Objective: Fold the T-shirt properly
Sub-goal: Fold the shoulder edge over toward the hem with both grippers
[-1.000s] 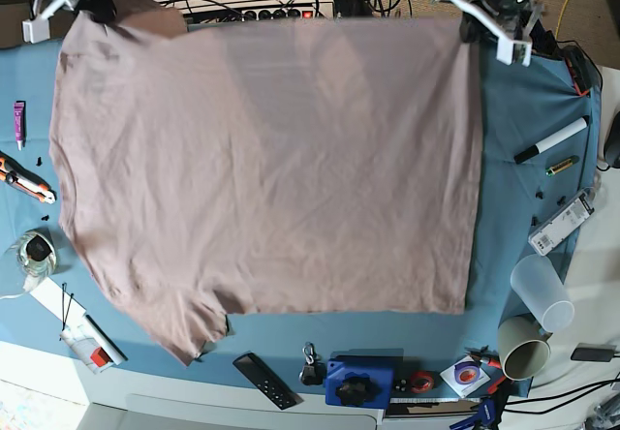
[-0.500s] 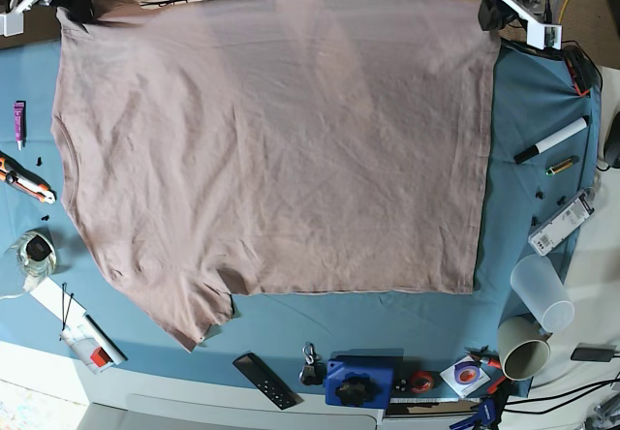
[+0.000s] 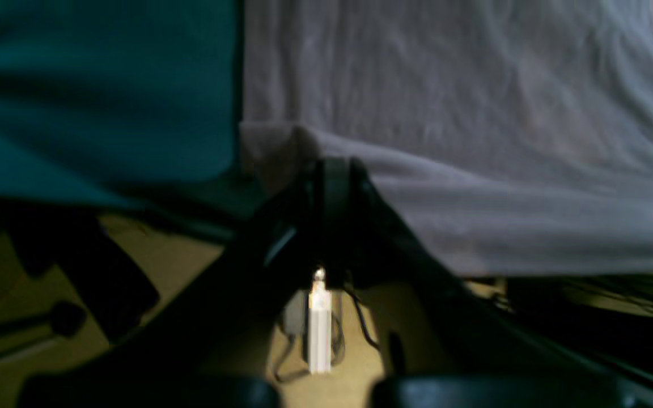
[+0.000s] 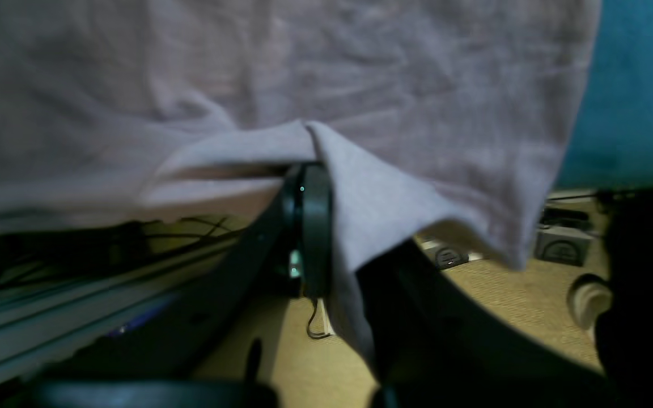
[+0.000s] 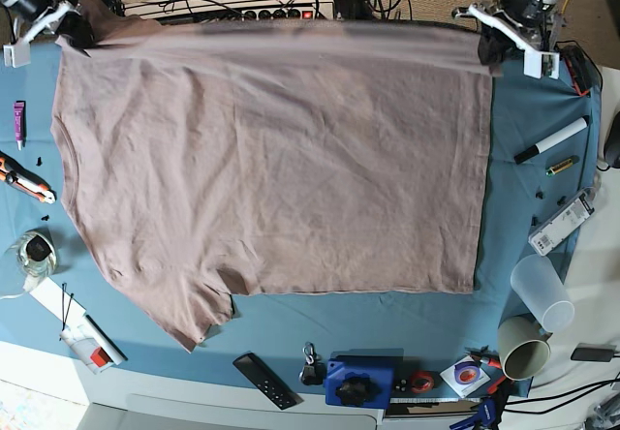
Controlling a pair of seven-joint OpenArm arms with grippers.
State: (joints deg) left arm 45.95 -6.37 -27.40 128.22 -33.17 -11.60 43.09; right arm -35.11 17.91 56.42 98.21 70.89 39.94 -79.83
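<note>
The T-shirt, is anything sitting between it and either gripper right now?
Nothing visible. The left gripper is shut on one far corner of the T-shirt and the right gripper on the other, fabric pinched directly in each. The rest of the shirt lies spread on the blue cloth.

A table under a blue-teal cloth carries the mauve T-shirt spread flat over most of it, with a black marker and two paper cups along one side, a remote near the front edge, and orange-handled cutters opposite.
</note>
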